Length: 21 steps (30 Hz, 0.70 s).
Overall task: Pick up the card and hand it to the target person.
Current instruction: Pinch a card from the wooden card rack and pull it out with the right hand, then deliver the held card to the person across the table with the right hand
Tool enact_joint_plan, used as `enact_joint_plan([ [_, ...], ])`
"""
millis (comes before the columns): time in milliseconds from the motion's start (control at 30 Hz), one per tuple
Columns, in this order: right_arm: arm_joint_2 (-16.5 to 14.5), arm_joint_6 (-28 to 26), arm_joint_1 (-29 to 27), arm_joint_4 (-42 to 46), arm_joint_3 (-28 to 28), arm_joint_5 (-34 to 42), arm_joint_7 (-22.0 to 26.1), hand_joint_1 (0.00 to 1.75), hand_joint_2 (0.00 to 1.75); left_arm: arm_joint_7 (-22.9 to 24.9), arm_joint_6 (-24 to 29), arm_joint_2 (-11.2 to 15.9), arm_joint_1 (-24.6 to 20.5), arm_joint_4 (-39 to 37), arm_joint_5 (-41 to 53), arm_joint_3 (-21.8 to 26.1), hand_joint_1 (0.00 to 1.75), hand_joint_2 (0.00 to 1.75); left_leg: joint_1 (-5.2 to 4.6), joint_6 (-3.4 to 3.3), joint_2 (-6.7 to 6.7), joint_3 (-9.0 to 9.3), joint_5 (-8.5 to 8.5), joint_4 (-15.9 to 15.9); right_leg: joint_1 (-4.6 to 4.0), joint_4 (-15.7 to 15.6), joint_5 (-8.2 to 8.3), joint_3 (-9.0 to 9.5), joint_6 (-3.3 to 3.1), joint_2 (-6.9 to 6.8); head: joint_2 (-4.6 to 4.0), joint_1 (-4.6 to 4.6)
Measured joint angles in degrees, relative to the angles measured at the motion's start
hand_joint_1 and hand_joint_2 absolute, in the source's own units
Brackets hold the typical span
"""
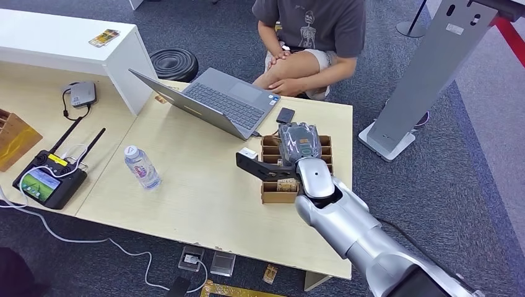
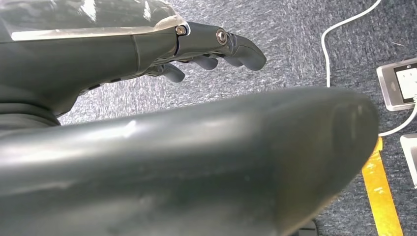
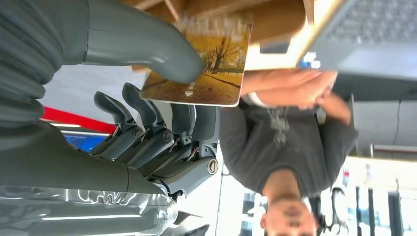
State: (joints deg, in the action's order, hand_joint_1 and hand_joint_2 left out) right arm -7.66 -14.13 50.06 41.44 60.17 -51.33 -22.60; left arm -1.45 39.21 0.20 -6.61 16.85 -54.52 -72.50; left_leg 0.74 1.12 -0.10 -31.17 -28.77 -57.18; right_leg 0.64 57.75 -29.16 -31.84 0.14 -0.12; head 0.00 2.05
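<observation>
Right hand pinches the card above the wooden box; left hand hangs free with nothing in it.

On the left of the light table a controller with a screen lies beside a water bottle, and an open laptop stands further right. The left hand hangs over grey carpet with its fingers apart and holds nothing. Just right of the laptop the wooden compartment box sits near the table edge, and the right hand is over it. In the right wrist view the thumb and fingers grip the card, a yellow autumn picture, by its edge. A seated person in a grey shirt is behind the table, hands on a knee.
</observation>
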Motion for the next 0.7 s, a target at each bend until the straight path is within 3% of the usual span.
enact_joint_plan([
  [233,1.54,0.57,-0.21,7.81,-2.07,-3.46,-1.34,1.55,1.75,0.39,0.42,-0.11,0.03,0.00,-0.02,0.03,0.00,0.00,0.00,0.00,0.00,0.00,0.00,0.00,0.00,0.00,0.00,-0.01,0.00,0.00,0.00,0.00],
  [367,2.36,-0.08,-0.36,11.37,-3.07,-5.08,-1.54,1.61,1.75,0.69,0.65,-0.37,0.04,0.00,-0.03,0.04,0.00,0.00,0.00,0.00,0.00,-0.01,0.00,0.00,0.00,0.00,0.00,-0.01,0.00,0.00,0.00,0.01],
  [700,3.87,-5.82,0.35,14.44,-5.11,-10.08,-1.51,1.55,1.75,0.86,0.88,-0.90,0.05,0.00,0.32,0.06,0.00,0.00,0.00,0.00,0.00,-0.01,0.00,0.00,0.00,0.00,0.00,-0.01,0.00,0.00,0.00,0.00],
])
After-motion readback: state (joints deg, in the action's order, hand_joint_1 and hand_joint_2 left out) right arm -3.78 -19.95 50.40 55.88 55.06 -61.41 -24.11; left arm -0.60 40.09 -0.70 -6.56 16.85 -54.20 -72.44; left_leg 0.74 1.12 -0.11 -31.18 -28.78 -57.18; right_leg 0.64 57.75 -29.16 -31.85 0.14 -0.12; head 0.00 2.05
